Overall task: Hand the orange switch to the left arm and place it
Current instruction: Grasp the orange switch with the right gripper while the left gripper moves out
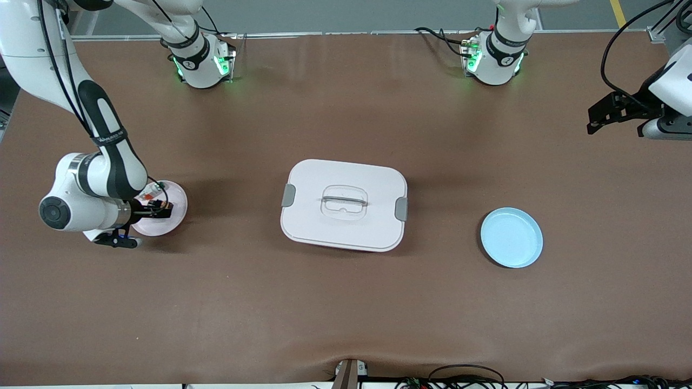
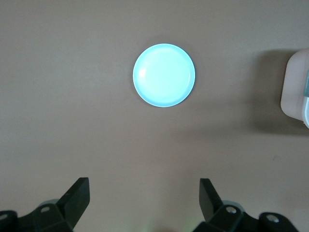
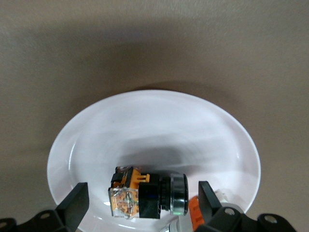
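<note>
The right gripper (image 1: pixel 157 208) is down in the pink plate (image 1: pixel 175 216) at the right arm's end of the table, its fingers (image 3: pixel 75 205) spread wide on either side of the switch (image 3: pixel 140 193) without pinching it. In the right wrist view the switch lies on its side on the plate floor between the two fingertips, with a gap to each: a black block with an orange and clear end toward one finger and a silver ring toward the other. A second small piece with an orange bit (image 3: pixel 195 215) lies just beside the finger at the ringed end, partly hidden by it. The right arm (image 1: pixel 108 156) reaches down from its base, elbow folded low over the table, wrist turned so the gripper points nearly straight down into the plate. The left gripper (image 1: pixel 613 111) hangs in the air over the left arm's end of the table, fingers (image 2: pixel 77 195) wide apart and holding nothing; that arm waits. Its wrist view looks straight down on the blue plate (image 2: pixel 164 75), which holds nothing, with a corner of the box (image 2: pixel 294 92) at the edge. The box (image 1: pixel 344 204) stands mid-table between the two plates, lid on, a grey latch on each short side, well apart from both. The blue plate (image 1: pixel 511 237) lies slightly nearer the front camera than the box.
</note>
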`<state>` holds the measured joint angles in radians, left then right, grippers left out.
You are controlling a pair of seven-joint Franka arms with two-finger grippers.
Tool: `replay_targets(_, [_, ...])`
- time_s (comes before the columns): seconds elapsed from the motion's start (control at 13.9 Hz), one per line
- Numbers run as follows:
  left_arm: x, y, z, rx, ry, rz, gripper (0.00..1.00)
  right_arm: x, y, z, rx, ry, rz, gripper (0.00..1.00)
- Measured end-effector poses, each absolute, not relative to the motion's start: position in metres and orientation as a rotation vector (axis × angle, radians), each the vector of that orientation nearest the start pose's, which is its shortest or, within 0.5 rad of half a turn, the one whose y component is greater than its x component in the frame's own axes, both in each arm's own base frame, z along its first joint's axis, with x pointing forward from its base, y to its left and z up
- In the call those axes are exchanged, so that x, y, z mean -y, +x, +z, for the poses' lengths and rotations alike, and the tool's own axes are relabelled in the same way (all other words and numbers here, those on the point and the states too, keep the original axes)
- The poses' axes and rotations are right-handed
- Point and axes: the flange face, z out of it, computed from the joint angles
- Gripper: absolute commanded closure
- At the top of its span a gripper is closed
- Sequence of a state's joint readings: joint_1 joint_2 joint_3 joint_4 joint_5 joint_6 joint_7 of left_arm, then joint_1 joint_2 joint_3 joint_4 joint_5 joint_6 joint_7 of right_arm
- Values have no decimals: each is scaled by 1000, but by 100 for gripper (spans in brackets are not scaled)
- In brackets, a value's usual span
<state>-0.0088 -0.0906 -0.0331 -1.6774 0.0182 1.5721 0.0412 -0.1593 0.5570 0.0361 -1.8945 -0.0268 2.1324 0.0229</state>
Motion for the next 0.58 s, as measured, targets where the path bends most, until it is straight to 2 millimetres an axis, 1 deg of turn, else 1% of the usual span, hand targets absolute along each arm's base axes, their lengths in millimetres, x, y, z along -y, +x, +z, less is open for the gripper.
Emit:
replay_targets(0.22, [23,525,626,-135,-3118,13,0,74,584,175,-197,-3074,521,0])
replay_targets(0.36, [28,525,631,-145,-3136,-3,0,73,584,174,-194,-3074,524,0])
replay_targets(0.58, [38,524,642,-154,-3220,-29,0,73,583,173,-169,-3072,527,0])
